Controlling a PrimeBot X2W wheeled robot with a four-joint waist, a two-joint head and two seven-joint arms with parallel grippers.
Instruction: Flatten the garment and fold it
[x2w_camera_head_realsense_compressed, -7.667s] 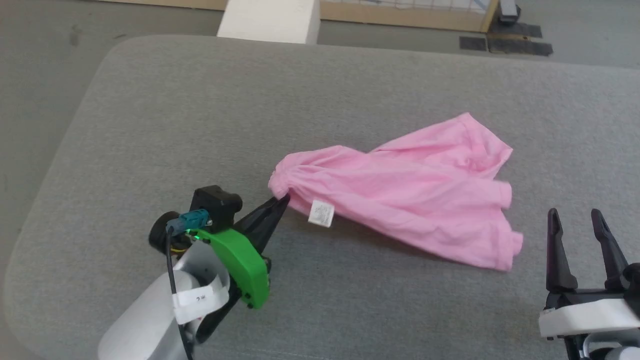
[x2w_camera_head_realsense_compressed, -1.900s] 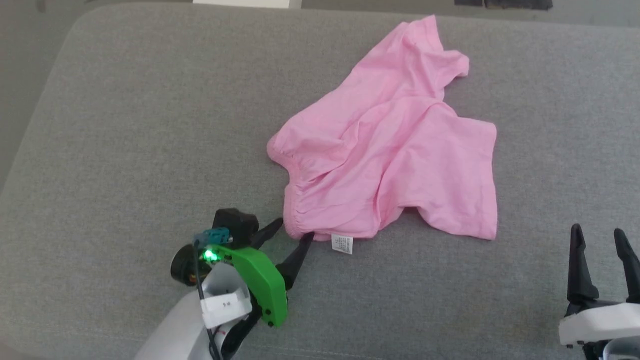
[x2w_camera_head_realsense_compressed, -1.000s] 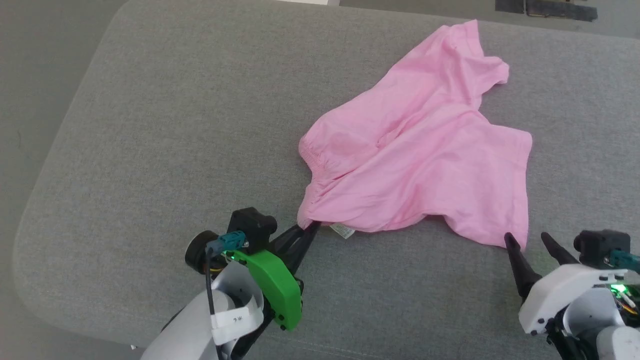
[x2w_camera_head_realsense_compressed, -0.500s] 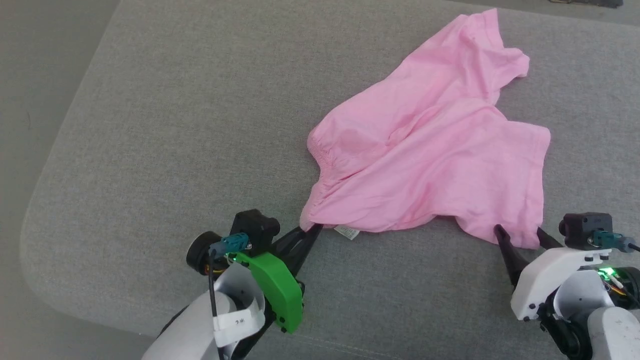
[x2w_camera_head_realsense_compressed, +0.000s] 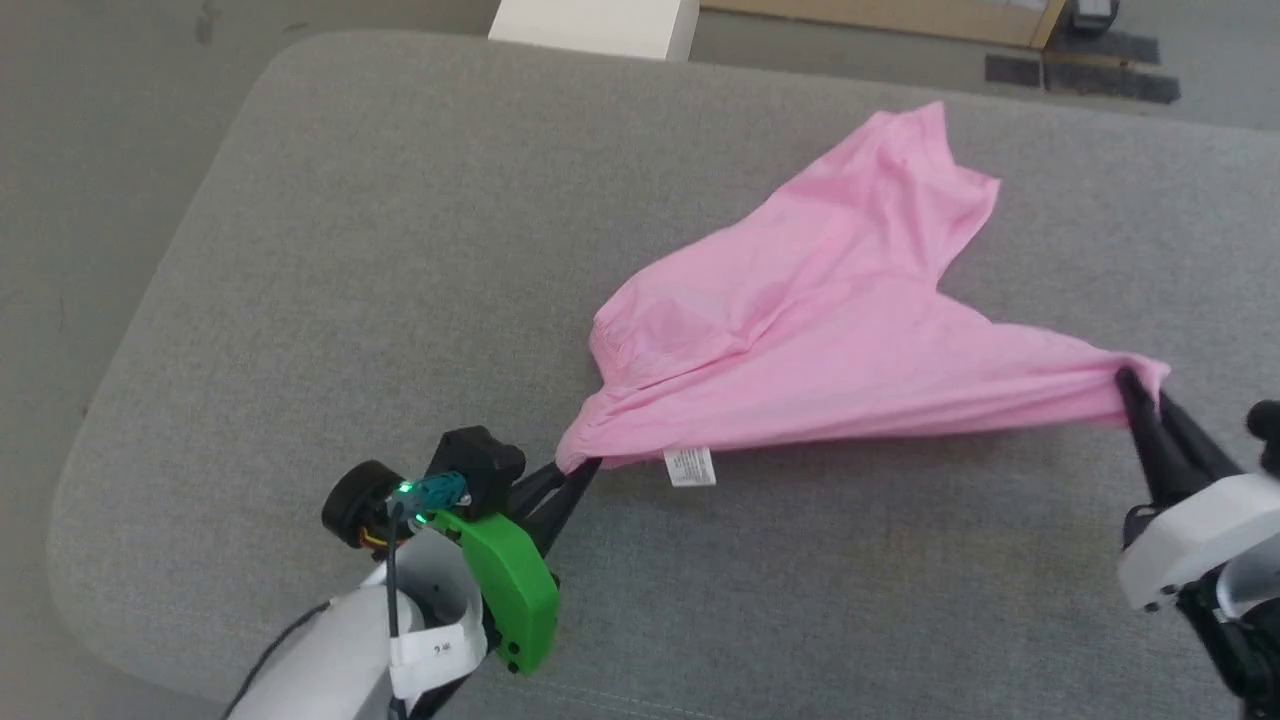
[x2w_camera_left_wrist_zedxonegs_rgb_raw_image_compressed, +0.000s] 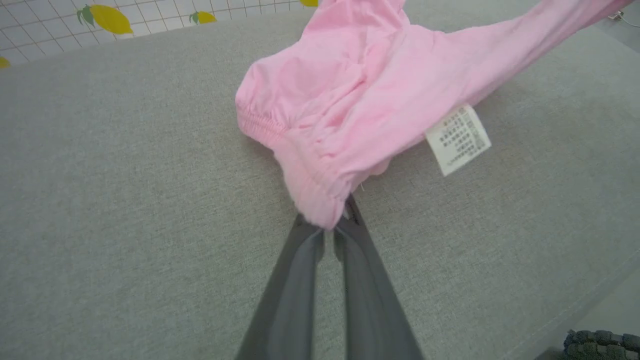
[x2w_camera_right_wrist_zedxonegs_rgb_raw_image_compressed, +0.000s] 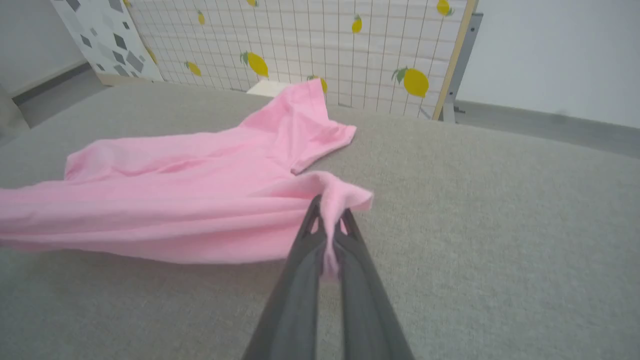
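both grippers pinch garment (x2w_camera_head_realsense_compressed: 830, 330) over grey cushion (x2w_camera_head_realsense_compressed: 400, 250).

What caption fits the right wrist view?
Right end effector shut on a corner of the pink garment, pulled taut over the grey cushion.

A gray cushion (x2w_camera_head_realsense_compressed: 400, 250) fronts a white block (x2w_camera_head_realsense_compressed: 595, 25) and lemon-print panel (x2w_camera_right_wrist_zedxonegs_rgb_raw_image_compressed: 350, 40).

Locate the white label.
In the head view, the white label hangs below the near edge of the garment, just right of the left gripper.
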